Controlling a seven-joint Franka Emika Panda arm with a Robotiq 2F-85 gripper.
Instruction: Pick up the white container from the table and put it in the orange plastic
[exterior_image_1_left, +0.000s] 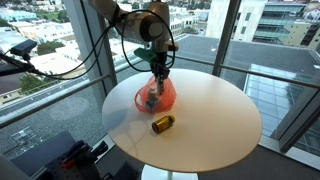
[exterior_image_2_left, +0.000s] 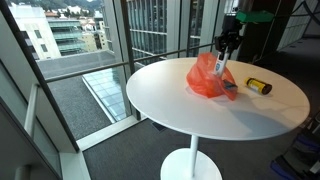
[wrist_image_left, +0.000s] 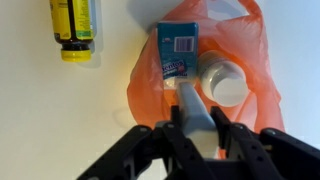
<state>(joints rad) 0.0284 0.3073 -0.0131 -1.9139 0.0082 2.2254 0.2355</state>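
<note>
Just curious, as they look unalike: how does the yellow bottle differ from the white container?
The yellow bottle has a printed label; the white container is plain. The bottle lies on its side on the bare table; the container rests on the orange plastic, round top up. Both are round-bodied.

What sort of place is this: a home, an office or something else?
Most likely an upper floor of an office or lab building. Floor-to-ceiling glass walls look out on city buildings from above, and a round white table on one pedestal stands by the glass.
</note>
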